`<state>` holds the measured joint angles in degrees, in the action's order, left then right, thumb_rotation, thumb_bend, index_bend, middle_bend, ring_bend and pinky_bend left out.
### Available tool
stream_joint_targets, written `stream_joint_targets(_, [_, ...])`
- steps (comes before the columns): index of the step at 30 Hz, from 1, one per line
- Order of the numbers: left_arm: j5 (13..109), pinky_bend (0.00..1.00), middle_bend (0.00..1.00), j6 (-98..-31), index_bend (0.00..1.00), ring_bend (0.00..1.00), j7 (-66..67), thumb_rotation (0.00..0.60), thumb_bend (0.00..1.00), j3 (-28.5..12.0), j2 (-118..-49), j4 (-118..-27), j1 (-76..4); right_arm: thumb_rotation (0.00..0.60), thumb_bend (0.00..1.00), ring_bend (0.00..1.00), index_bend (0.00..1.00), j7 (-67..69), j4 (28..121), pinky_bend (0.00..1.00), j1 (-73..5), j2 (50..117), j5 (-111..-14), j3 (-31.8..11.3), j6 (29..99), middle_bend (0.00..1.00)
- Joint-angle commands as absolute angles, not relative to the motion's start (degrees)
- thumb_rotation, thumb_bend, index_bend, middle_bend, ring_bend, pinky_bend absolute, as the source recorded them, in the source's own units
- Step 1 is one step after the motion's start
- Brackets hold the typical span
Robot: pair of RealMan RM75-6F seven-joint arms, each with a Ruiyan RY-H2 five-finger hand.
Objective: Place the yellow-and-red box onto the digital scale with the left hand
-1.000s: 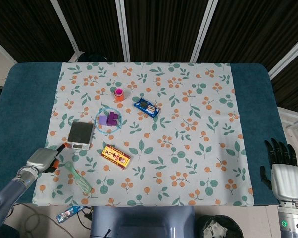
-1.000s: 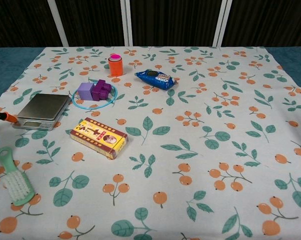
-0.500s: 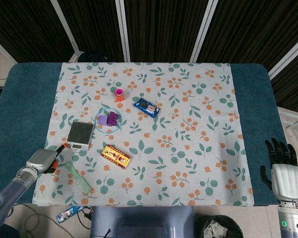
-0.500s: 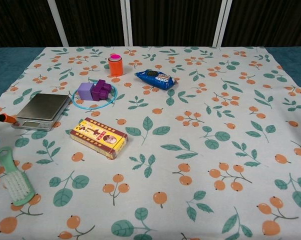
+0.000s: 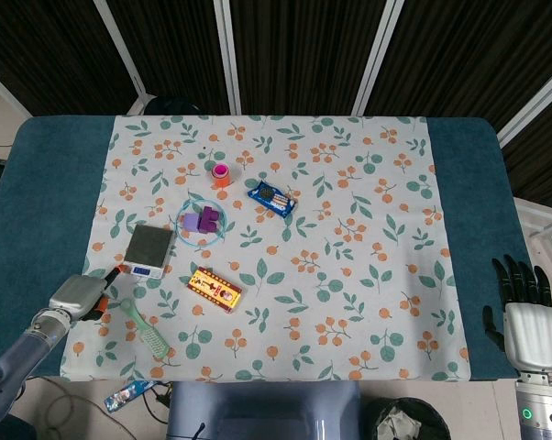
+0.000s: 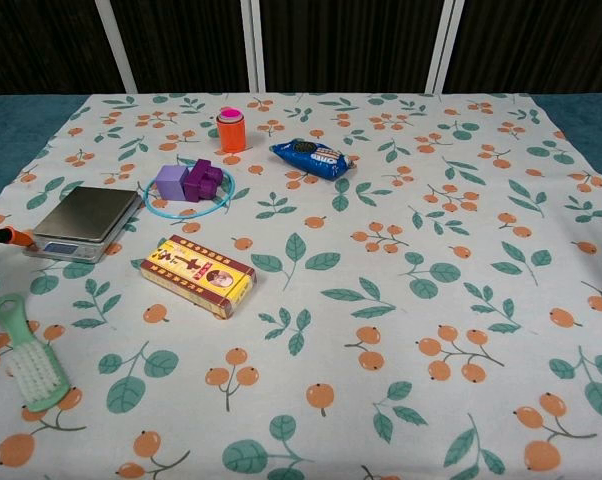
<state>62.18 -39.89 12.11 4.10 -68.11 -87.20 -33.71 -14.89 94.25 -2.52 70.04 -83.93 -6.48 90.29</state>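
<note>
- The yellow-and-red box (image 5: 214, 290) lies flat on the flowered cloth (image 5: 368, 229), slanted, untouched; the scale (image 5: 149, 250) sits near it, toward the table's left edge, with nothing on its plate.
- The left hand (image 5: 82, 293) rests at the cloth's near-left corner, an orange-tipped finger reaching toward the scale; how its fingers lie I cannot quite tell from here.
- A green brush (image 5: 146, 334) lies just beside that hand.
- The right hand (image 5: 525, 321) hangs off the table's right end, fingers apart, holding nothing.
</note>
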Motion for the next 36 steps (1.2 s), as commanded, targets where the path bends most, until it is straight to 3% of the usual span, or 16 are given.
stream_joint_targets(1, [64.0,0.81,0.79,-42.8,0.0,0.77,11.9,0.6,0.65,3.3,-66.5,-90.3,-33.3,0.6,0.55,0.06,0.03,-14.9,94.3,0.03,-2.5,70.0,-83.9,-6.5,90.3,0.07])
stream_joint_targets(8, [70.4,0.8,0.78,-54.0,0.0,0.76,12.2,0.6,0.63,1.4,-59.2,-101.0,-30.4,0.6,0.55,0.06,0.03,-14.9,94.2,0.03,-2.6,70.1,-84.0,-6.4,90.1,0.07])
stream_joint_targets(12, [72.3,0.76,0.69,-57.5,0.0,0.69,13.0,0.6,0.51,1.1,-57.4,-104.3,-29.1,0.6,0.55,0.06,0.03,-14.8,94.3,0.03,-2.5,70.1,-84.0,-6.4,90.2,0.07])
stream_joint_targets(14, [73.0,0.7,0.58,-58.1,0.0,0.59,13.7,0.6,0.4,0.9,-57.5,-104.7,-29.1,0.6,0.55,0.06,0.03,-14.7,94.3,0.03,-2.5,70.0,-84.0,-6.5,90.3,0.07])
stream_joint_targets(18, [73.3,0.45,0.33,-57.6,0.0,0.31,16.1,0.6,0.17,0.4,-58.4,-105.3,-30.0,0.6,0.55,0.06,0.03,-14.7,94.4,0.03,-2.5,70.0,-84.0,-6.5,90.4,0.07])
stream_joint_targets(21, [72.9,0.3,0.18,-56.7,0.0,0.14,17.2,0.6,0.1,-0.5,-59.1,-106.6,-31.2,0.6,0.55,0.06,0.03,-14.7,94.4,0.03,-2.5,70.0,-84.0,-6.5,90.4,0.07])
stream_joint_targets(24, [72.0,0.21,0.09,-55.6,0.0,0.04,20.0,0.6,0.05,-1.5,-59.7,-107.7,-33.0,0.6,0.55,0.06,0.03,-14.7,94.3,0.03,-2.5,70.0,-83.9,-6.5,90.3,0.07])
stream_joint_targets(36, [64.4,0.17,0.13,-52.2,0.0,0.07,34.9,0.6,0.03,-3.2,-64.6,-109.8,-39.7,0.6,0.55,0.06,0.03,-14.7,94.3,0.03,-2.5,69.9,-83.8,-6.5,90.1,0.07])
